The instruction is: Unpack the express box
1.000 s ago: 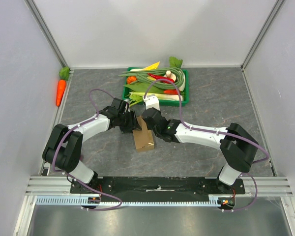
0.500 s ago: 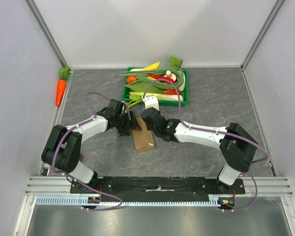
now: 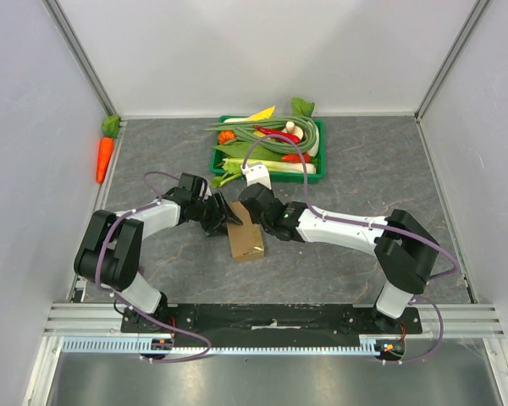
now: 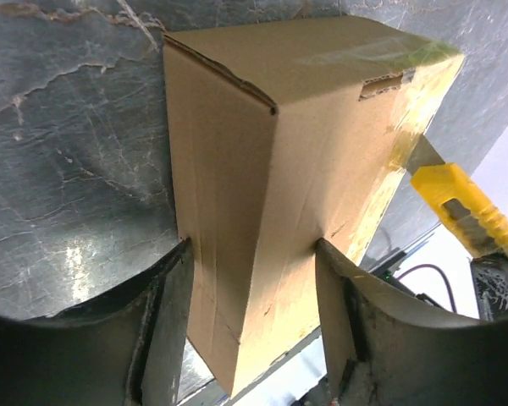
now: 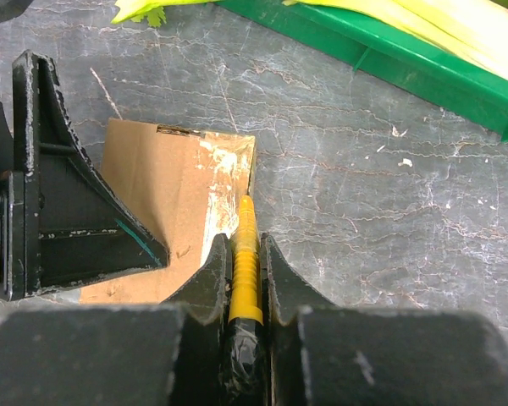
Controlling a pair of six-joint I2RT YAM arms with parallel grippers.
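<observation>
The express box [image 3: 246, 242] is a small brown carton on the grey table in front of the arms. My left gripper [image 3: 223, 215] is closing on its left end; in the left wrist view the two fingers [image 4: 165, 288] are at both sides of the box [image 4: 271, 169]. My right gripper [image 3: 257, 222] is shut on a yellow utility knife [image 5: 245, 271]. The knife tip lies along the taped right edge of the box [image 5: 165, 178]. The knife also shows in the left wrist view [image 4: 466, 211], beside the box's far end.
A green tray [image 3: 320, 139] of vegetables stands just behind the grippers; its rim shows in the right wrist view [image 5: 423, 72]. A toy carrot [image 3: 105, 156] lies by the left wall. Walls close the table on three sides.
Both wrists have shifted slightly left and away from the bases. The box stays in about the same place, between the left gripper's fingers, with the knife at its edge.
</observation>
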